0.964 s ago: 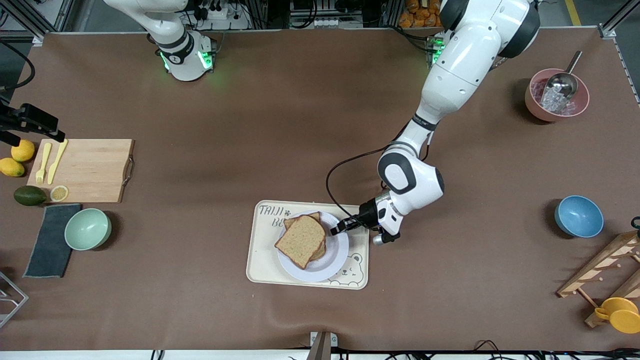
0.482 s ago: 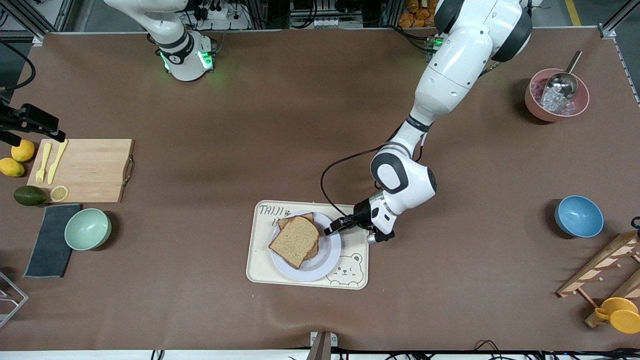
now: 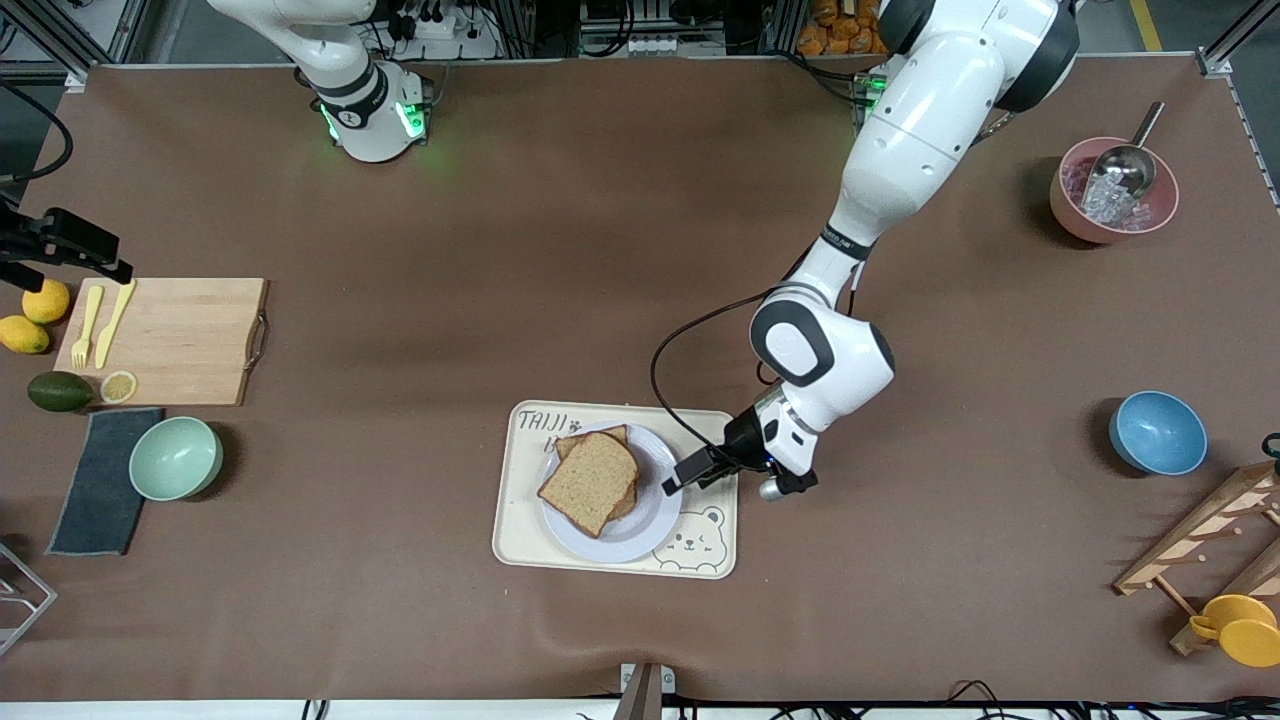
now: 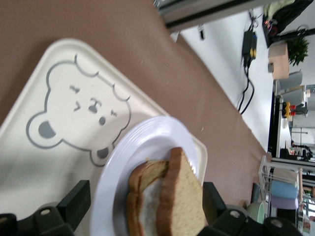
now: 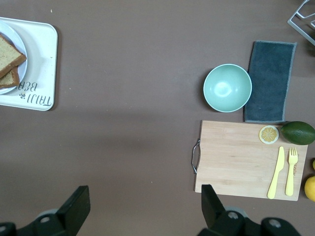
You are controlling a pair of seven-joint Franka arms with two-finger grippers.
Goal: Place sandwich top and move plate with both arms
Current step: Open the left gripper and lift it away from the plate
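The sandwich top (image 3: pixel 590 478) (image 4: pixel 187 201), a plain brown slice, lies skewed on a lower slice with white egg (image 4: pixel 150 206) showing between them. Both rest on the pale round plate (image 3: pixel 622 540) (image 4: pixel 147 142), which stands on the cream bear tray (image 3: pixel 520 535) (image 4: pixel 59 73). My left gripper (image 3: pixel 685 478) (image 4: pixel 143 204) is open and low over the tray, at the plate's rim toward the left arm's end; it holds nothing. My right gripper (image 5: pixel 142 206) hangs open and empty high over bare table near the cutting board (image 5: pixel 236 157).
Toward the right arm's end are a cutting board (image 3: pixel 180 340) with yellow fork and knife, a green bowl (image 3: pixel 175 457), a dark cloth (image 3: pixel 100 480), lemons and an avocado. Toward the left arm's end stand a blue bowl (image 3: pixel 1157 432), a pink ice bowl (image 3: pixel 1113 195) and a wooden rack (image 3: pixel 1210 540).
The left gripper, shut at the plate's rim, slid the plate a little toward the right arm's end, then opened and drew back off the rim. The right arm stayed still.
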